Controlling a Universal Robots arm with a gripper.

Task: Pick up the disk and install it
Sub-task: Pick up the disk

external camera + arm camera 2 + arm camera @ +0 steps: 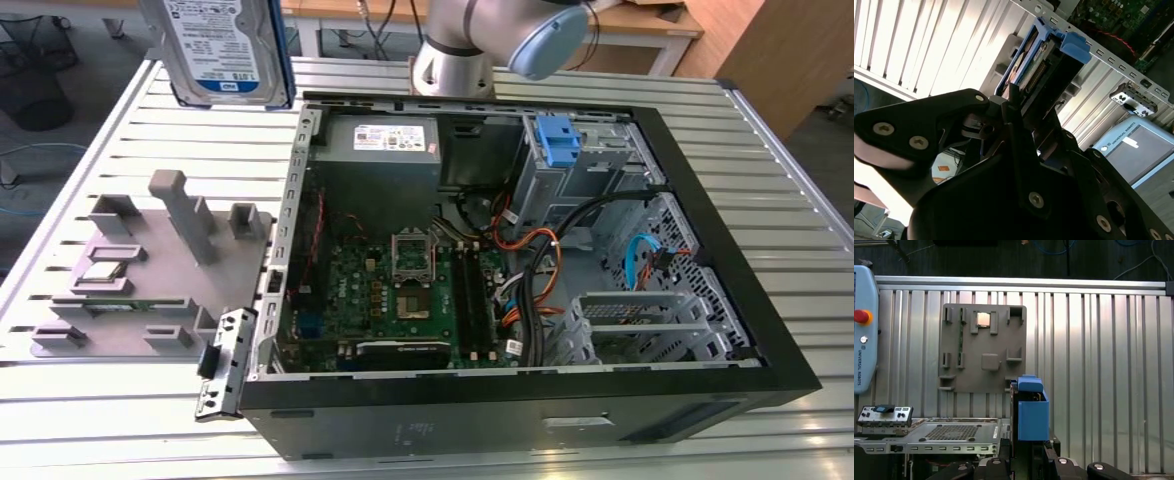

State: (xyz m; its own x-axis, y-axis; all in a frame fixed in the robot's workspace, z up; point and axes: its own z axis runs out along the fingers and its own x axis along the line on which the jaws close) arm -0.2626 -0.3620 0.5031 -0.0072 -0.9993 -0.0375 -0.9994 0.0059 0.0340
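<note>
The disk [220, 50] is a silver-grey drive with a blue-and-white label and blue side rails. In the exterior view it hangs upright above the table, beyond the far left corner of the open computer case [747, 300]. In the second wrist view my gripper [1021, 102] is shut on the disk [1036, 60], its black fingers clamping the upper end. In the first wrist view the disk [1032, 412] is seen edge on, its blue rail extending from the gripper [1029, 452].
Inside the case are a blue bracket [558, 140] in the drive bay, a grey power-supply box [380, 140], a motherboard [400, 280] and cables. A grey fixture plate [147, 260] lies to the exterior view's left. A teach pendant [864, 340] rests on the slatted table [1104, 365].
</note>
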